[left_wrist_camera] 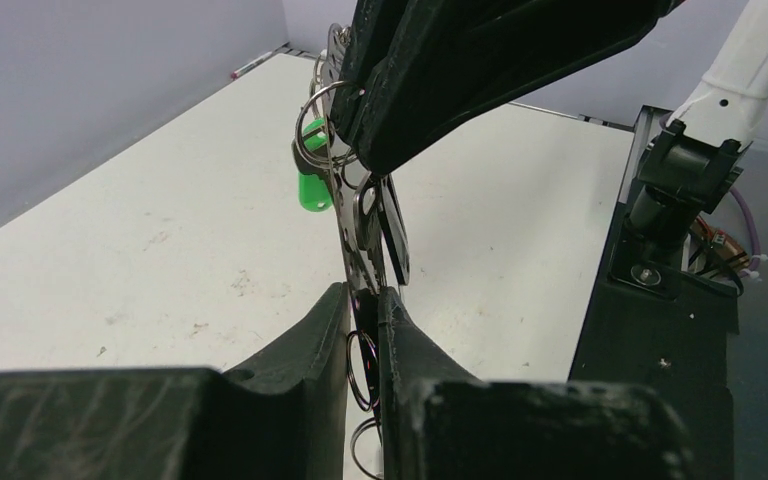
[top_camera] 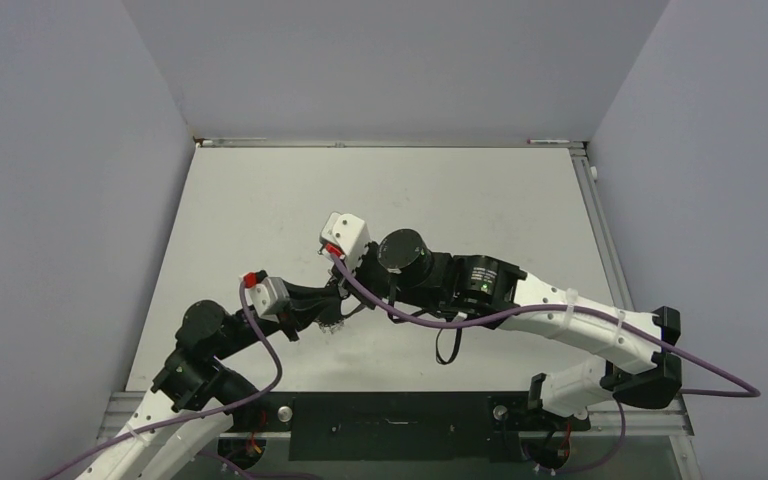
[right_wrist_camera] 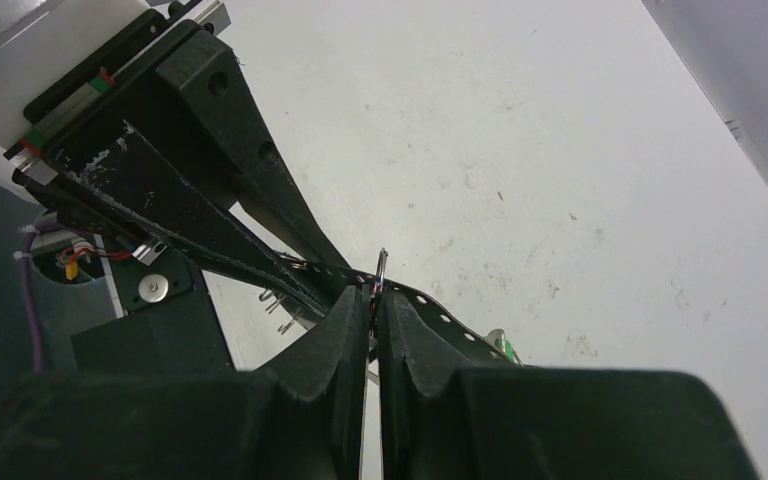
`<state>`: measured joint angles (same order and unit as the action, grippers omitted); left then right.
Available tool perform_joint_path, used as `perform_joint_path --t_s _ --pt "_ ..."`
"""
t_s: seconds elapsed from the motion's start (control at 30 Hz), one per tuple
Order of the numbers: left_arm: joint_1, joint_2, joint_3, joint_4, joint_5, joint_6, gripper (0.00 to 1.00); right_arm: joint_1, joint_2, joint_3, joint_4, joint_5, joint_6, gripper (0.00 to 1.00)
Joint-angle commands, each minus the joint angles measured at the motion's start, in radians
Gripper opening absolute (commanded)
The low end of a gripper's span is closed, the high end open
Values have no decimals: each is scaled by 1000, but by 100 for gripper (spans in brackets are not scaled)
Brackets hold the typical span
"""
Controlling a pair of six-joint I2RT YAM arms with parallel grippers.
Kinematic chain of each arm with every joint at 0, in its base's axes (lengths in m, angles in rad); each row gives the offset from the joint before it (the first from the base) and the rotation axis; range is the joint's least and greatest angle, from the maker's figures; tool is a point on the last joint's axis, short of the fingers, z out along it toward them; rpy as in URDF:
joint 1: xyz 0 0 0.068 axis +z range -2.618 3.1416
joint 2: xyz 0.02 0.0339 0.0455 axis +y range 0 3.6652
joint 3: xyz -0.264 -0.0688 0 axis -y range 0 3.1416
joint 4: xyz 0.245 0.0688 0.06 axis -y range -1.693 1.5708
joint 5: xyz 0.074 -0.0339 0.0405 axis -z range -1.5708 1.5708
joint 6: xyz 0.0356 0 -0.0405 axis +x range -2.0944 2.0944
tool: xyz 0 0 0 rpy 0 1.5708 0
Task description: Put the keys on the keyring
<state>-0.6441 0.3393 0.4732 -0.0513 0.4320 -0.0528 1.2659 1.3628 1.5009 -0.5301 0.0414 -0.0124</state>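
– Jaws, from the left wrist?
– Nearly shut on the left gripper (left_wrist_camera: 365,296), pinching a thin flat strip of the keys (left_wrist_camera: 360,250) edge-on. Clamped tight on the right gripper (left_wrist_camera: 355,135) too, coming down from above, gripping the keyring (left_wrist_camera: 301,128) where its loops stick out. Green tag (left_wrist_camera: 312,188) hanging off that ring. Strung between the two grippers, over the pale table (left_wrist_camera: 160,230).
– From the right wrist?
– Same bunch from the other side. Right fingers (right_wrist_camera: 345,330) pressed together on a sliver of ring metal standing up between them. Left gripper reaching in from upper left, tips touching that same spot. Peek of green at the right finger's edge.
– Overhead?
– Too small to judge any gap. Met tip to tip over the table, left of centre; faint glint of keys just under the meeting point.
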Motion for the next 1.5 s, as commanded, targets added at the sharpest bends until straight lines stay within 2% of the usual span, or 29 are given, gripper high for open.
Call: perform_joint_path --t_s 0.0,0.27,0.73,0.77,0.83,0.97,1.17,1.3,1.47 --pt "3 -3 50 -31 -27 39 0 5 20 100 -61 26 49 5" --pt "3 -1 56 -41 -24 40 0 6 75 150 -187 152 36 5" --pt "3 39 71 -89 -97 87 0 4 161 246 -314 65 28 5" --pt "3 36 67 -87 -92 91 2 3 162 244 -320 62 28 5" --pt "0 26 59 -84 -80 101 15 1 159 242 -330 55 29 5" --pt "1 4 49 -75 -47 120 32 -15 148 241 -345 25 21 5" --pt "1 -39 34 -63 60 123 51 -37 144 251 -374 -17 20 5" --pt "0 -60 24 -43 94 117 52 -45 142 245 -396 -63 -7 5" --pt "-1 -44 26 -23 136 109 45 -45 120 237 -406 -167 -25 5"
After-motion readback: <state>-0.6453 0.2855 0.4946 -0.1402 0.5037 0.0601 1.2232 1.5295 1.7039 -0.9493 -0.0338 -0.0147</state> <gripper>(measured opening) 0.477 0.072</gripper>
